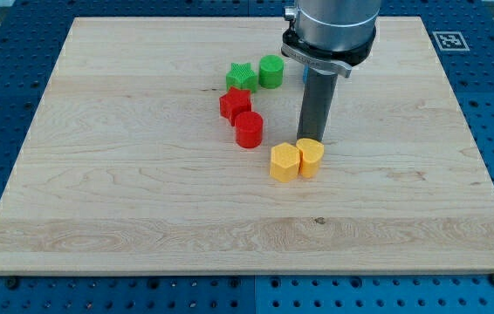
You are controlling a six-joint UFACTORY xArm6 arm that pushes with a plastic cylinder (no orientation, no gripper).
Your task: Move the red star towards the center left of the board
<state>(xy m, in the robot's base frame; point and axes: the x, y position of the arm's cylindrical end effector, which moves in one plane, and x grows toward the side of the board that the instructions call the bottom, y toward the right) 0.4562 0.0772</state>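
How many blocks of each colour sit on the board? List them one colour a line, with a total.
Green: 2, a green star and a green cylinder.
Red: 2, a red star and a red cylinder.
Yellow: 2, a yellow hexagon and a second yellow block.
Blue: 1, a block partly hidden behind the gripper.
Total: 7.
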